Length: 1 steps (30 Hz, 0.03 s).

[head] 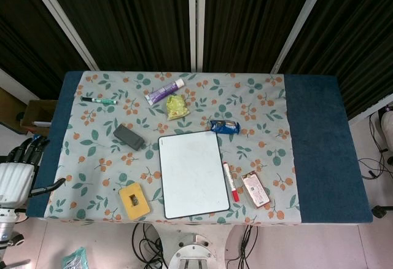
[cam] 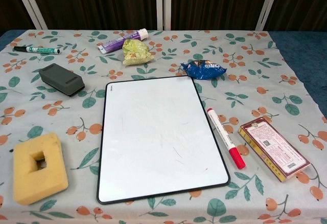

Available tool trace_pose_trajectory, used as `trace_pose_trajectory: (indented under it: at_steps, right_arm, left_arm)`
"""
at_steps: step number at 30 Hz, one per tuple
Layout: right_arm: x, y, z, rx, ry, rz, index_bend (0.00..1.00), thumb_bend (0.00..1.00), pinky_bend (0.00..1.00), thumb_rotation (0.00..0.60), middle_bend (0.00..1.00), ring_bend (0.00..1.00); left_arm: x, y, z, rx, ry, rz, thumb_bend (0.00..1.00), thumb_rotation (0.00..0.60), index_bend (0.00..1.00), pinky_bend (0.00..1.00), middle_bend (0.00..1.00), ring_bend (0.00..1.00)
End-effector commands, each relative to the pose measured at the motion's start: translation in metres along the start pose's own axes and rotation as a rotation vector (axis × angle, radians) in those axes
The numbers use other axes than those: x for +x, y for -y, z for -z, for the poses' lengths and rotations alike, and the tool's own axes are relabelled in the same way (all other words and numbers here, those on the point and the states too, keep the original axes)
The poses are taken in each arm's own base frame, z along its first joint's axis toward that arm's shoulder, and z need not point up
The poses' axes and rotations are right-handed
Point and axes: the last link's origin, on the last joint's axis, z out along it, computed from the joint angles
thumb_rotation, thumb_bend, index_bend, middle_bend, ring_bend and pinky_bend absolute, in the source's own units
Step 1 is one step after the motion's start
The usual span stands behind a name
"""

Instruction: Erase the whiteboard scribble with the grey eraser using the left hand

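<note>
Left hand (head: pixel 17 174): seen only in the head view, at the lower left edge of the frame, off the table's near-left corner, fingers spread apart and nothing held. Grey eraser (head: pixel 128 137): laid flat on the floral tablecloth (head: pixel 258 106) in the left-centre of the frame, well apart from the hand, just beside the whiteboard's upper left corner without touching it; in the chest view it is placed at the left, tilted. Whiteboard (head: pixel 193 173): black-framed, set at the centre of the frame, its surface white with only faint thin marks seen in the chest view. Yellow sponge (head: pixel 134 200): with a square hollow, lower left of the board. Green marker (head: pixel 98 100): upper left of the cloth. Purple tube (head: pixel 164 90) and crumpled yellow-green wrapper (head: pixel 177 106): above the board. Blue snack packet (head: pixel 224 126): off the board's upper right corner. Red-capped marker (head: pixel 230 182): alongside the board's right edge. Reddish-brown box (head: pixel 255 190): right of that marker. Right hand: shown in neither view
</note>
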Motion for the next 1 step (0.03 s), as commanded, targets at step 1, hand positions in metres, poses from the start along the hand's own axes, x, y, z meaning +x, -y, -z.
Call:
trace_pose_trajectory:
  at_steps: [1]
  right_arm:
    - [-0.0066, -0.0032, 0.0032, -0.008, 0.031, -0.055, 0.0, 0.27, 0.0, 0.6, 0.0, 0.0]
  left_arm:
    - [-0.0041, 0.0077, 0.0132, 0.001, 0.012, -0.003, 0.01, 0.0, 0.1, 0.21, 0.09, 0.07]
